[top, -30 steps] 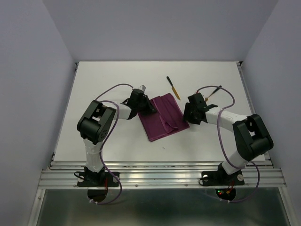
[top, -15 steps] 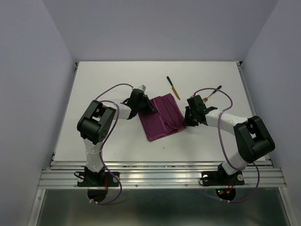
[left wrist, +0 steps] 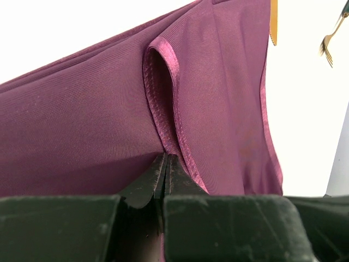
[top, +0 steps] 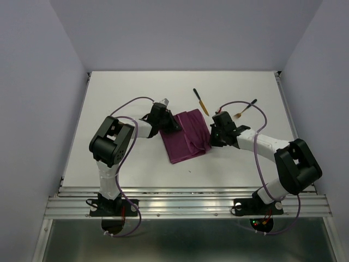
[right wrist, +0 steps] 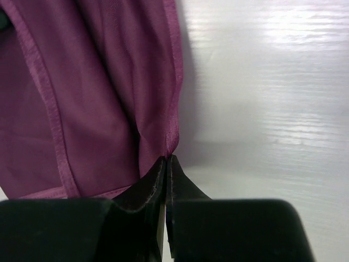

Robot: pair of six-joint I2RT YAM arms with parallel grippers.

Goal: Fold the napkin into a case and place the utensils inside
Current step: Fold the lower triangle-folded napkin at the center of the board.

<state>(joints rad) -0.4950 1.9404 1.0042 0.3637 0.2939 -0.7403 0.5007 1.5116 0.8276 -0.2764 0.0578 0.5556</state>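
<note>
The left gripper (left wrist: pixel 165 162) stays pinched shut on the hem of the napkin's folded flap, unmoved. The napkin lies partly folded on the table (top: pixel 131 164), in the same spot. The right gripper (right wrist: pixel 166 161), spread wide and just off the cloth 1 second ago, has slid left and now clamps the napkin's right edge. The knife (top: pixel 200 102) and fork (top: pixel 244 111) lie beyond, apart from it

Both arms reach low and inward over the middle of the table (top: pixel 136 164), elbows bowed outward. The left gripper (left wrist: pixel 165 164) is pinched tight on the napkin (left wrist: pixel 82 125) hem, and the right gripper (right wrist: pixel 166 164) is clamped closed on the right edge.
</note>
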